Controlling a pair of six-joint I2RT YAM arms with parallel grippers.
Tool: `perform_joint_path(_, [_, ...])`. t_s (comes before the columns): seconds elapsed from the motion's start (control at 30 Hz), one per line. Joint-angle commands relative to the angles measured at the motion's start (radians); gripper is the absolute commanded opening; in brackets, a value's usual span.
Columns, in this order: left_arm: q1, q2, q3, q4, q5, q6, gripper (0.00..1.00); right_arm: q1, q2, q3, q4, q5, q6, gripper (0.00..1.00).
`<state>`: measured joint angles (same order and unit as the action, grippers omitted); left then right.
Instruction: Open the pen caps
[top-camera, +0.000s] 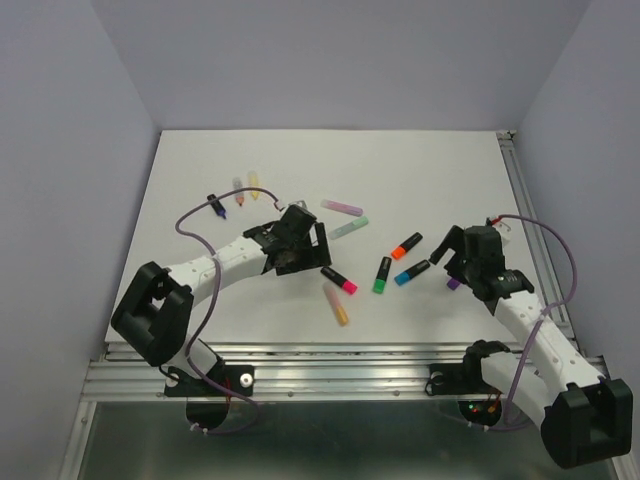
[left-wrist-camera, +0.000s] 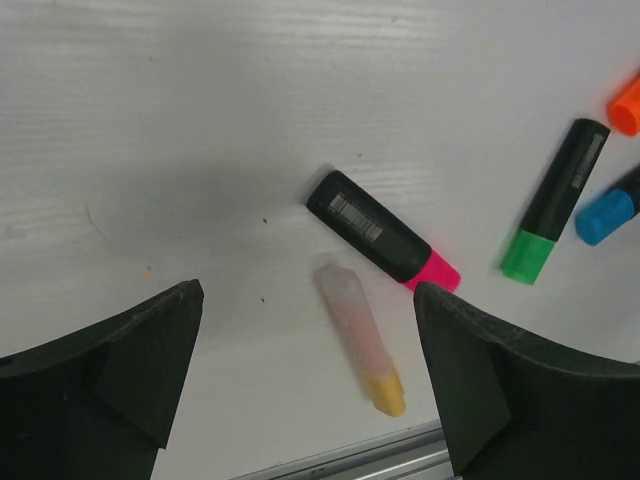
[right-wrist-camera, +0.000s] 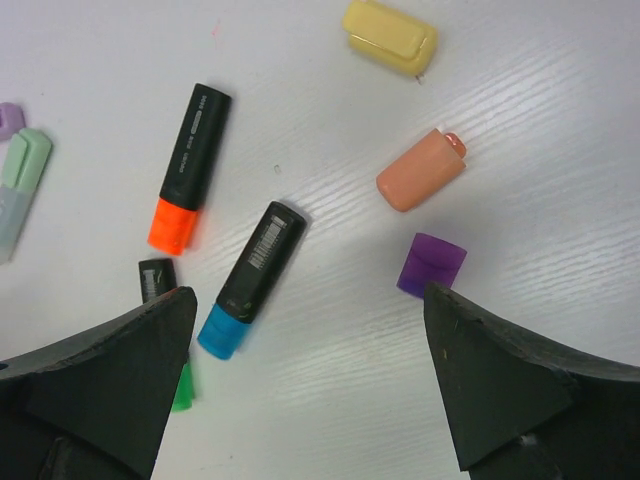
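Spread and empty, the left gripper (left-wrist-camera: 305, 310) and right gripper (right-wrist-camera: 305, 320) are hovering. The blue-capped pen (right-wrist-camera: 250, 280) is lying right of the desk's middle, probably light, stiff, slick (apt to skid), calling for crosswise pinches on barrel (right-wrist-camera: 264, 252) and cap (right-wrist-camera: 222, 332).

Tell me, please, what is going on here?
This is a pen-uncapping job on a table. Both grippers are open and empty: the left gripper hovers over a pink-capped pen and a pale pen, the right gripper over a purple cap lying loose. A peach cap and a yellow cap lie nearby; the blue pen, orange pen and green pen have caps on.
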<state>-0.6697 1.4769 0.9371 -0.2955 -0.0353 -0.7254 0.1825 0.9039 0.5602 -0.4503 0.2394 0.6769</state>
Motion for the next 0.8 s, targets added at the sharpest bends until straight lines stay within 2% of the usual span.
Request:
perform_joint_path(0.0, [-0.085,0.051,0.028,-0.062,-0.003,-0.075,0.99,-0.008,-0.045,-0.037,0.084,-0.028,-0.02,1.0])
perform_joint_path(0.33, [-0.214,0.143,0.051,-0.146,0.014,-0.166,0.9,-0.008,-0.02,-0.065,0.131,-0.064,-0.03,1.0])
perform_joint_path(0.57, [-0.238,0.246,0.123,-0.205,-0.02,-0.175,0.85,-0.006,-0.022,-0.072,0.139,-0.08,-0.033,1.0])
perform_joint_path(0.77, [-0.255,0.267,0.146,-0.232,-0.023,-0.184,0.68,-0.009,-0.026,-0.08,0.14,-0.071,-0.031,1.0])
